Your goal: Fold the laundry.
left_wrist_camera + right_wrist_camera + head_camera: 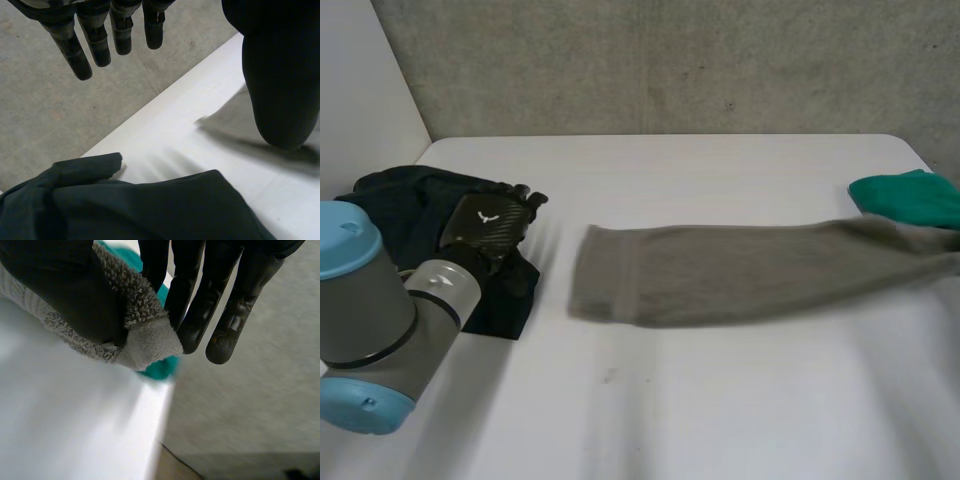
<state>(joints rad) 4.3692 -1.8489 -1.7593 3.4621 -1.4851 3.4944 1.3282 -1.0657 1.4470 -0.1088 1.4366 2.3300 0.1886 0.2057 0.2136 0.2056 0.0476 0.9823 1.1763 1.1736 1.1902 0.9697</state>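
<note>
Closest in, the left arm's grey joint (365, 320) with its light-blue caps juts over the near left corner of the desk (670, 400). The forearm runs from it toward the back wall (670, 60).

Across the middle of the desk lies the grey cloth (720, 275) — long and narrow. One hemmed end lies flat near the centre and the other reaches the right edge. At that right end the right robot hand (195, 315) has hold of it. In the right wrist view its straight fingers (222, 335) press a folded bit of the fuzzy grey edge (145, 340) against the thumb (65, 290), so the cloth is pinched between them. Just behind that grip, at the desk's far right, sits a green cloth (910, 198). The grey cloth passes in front of it, and the green also shows under the pinched edge (160, 369).

Well apart from this, on the left side of the desk, a dark garment (400, 210) lies bunched in a heap. The left robot hand (490, 222) is over its right-hand part, back of the hand up. In the left wrist view its fingers (95, 40) are straight and slightly spread and the thumb (282, 75) stands off to one side — open, with nothing in its grasp. The dark garment (150, 205) lies below the palm. Whether the hand touches it I cannot tell. Beyond the thumb, the near end of the grey cloth (230, 117) shows on the white desk.
</note>
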